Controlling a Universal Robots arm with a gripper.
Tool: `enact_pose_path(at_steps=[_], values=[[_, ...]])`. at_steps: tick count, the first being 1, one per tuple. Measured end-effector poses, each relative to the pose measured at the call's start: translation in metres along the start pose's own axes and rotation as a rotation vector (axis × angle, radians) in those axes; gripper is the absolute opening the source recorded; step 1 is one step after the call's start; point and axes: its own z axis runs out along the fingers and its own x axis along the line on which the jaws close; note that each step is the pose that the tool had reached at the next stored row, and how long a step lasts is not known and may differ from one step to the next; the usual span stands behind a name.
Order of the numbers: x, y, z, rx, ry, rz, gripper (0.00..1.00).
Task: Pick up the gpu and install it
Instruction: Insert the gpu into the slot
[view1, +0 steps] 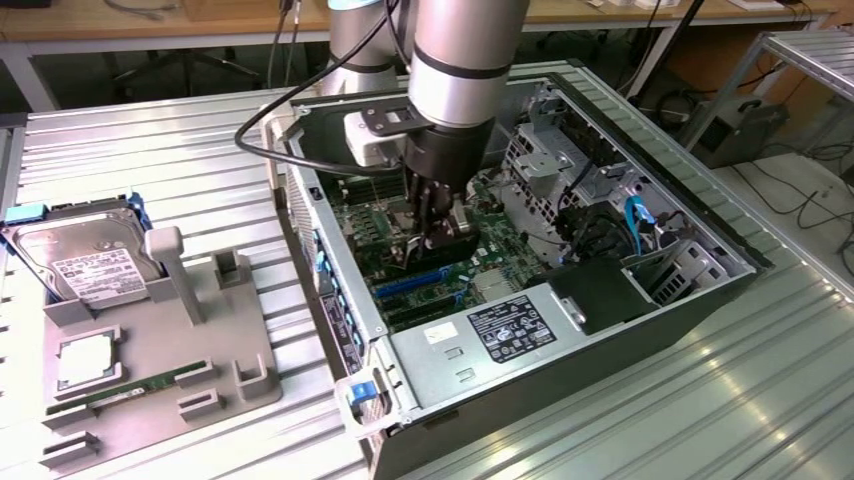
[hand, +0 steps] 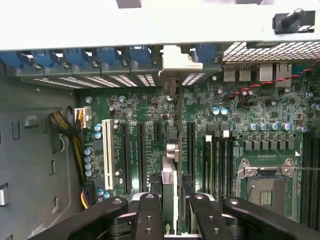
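Black-faced gpu (hand: 170, 165): I am holding it edge-on between the jaws (hand: 171, 210), which are pinching its upper edge, inside the open computer case (view1: 694, 300). Card is hanging upright over the green motherboard (hand: 250, 115), in line with a long expansion slot (hand: 190, 145), its end bracket (hand: 175, 57) pointing toward the rear slot openings, presumably so connector and bracket meet their seats together. I am judging it not yet fully seated. On the desk (view1: 147, 150), a hard drive (view1: 87, 262) is sitting in a grey fixture (view1: 160, 370).

The hand (hand: 171, 207) grips the gpu (hand: 171, 150) edge-on above the motherboard (hand: 235, 125) slots
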Motion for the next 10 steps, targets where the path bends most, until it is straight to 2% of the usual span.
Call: enact_pose_path(at_steps=[6, 10], values=[[-0.0015, -0.0023, 0.0002, 0.0035, -0.0003, -0.011, 0.26], [-0.0015, -0.0013, 0.0019, 0.0144, -0.0003, -0.011, 0.26]])
